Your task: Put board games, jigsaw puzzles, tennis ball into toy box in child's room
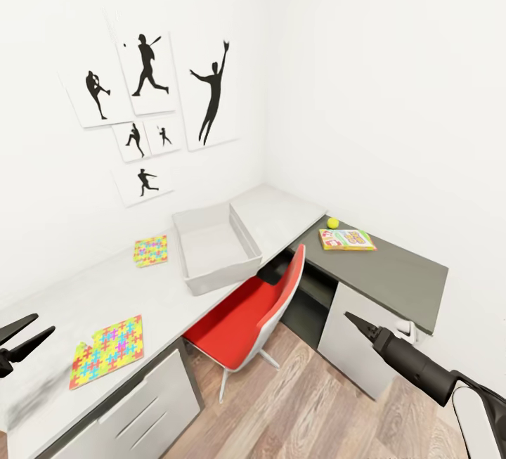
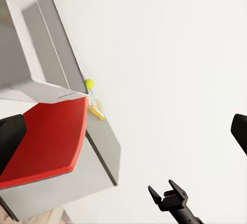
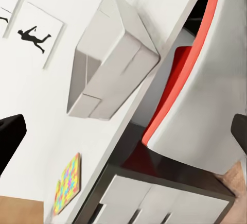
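Lettering on your board game [image 1: 347,239] is too small to read; it lies beside the tennis ball [image 1: 332,223]. Toy box [image 1: 214,247] sits on the surface [image 1: 105,297] beside two puzzles [image 1: 107,351]. Left gripper [image 1: 31,336] jaws wide, right gripper [image 1: 355,324] too.

Pretty clearly a kid's bedroom: sports silhouette pictures [image 1: 151,104] on the white wall at 11 o'clock, an L-shaped desk [image 1: 105,290] with puzzle mats [image 1: 107,350], a red chair [image 1: 253,311], plank floor [image 1: 302,403].
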